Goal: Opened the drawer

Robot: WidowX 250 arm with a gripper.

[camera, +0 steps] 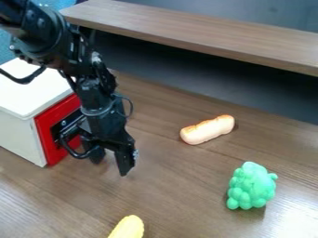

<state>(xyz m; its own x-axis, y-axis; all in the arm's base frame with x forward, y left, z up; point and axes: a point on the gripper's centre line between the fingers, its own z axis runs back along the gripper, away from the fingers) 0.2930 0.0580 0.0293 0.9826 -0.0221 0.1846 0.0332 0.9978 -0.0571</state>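
Fingers (127,159), one pair, black: standing apart and pointing down at the left of the frame, belonging to the gripper (110,168). Drawer (46,137), red-fronted: lying just beside them, facing right; its black handle (64,128) is sitting partly behind the gripper. Box (22,97), white: holding the drawer at the left edge. Bread roll (208,129): resting right of centre. Corn (129,228), yellow: lying at the bottom edge. Grapes (251,187), green: resting lower right. Desk (174,186), brown, wood-grained: carrying all.
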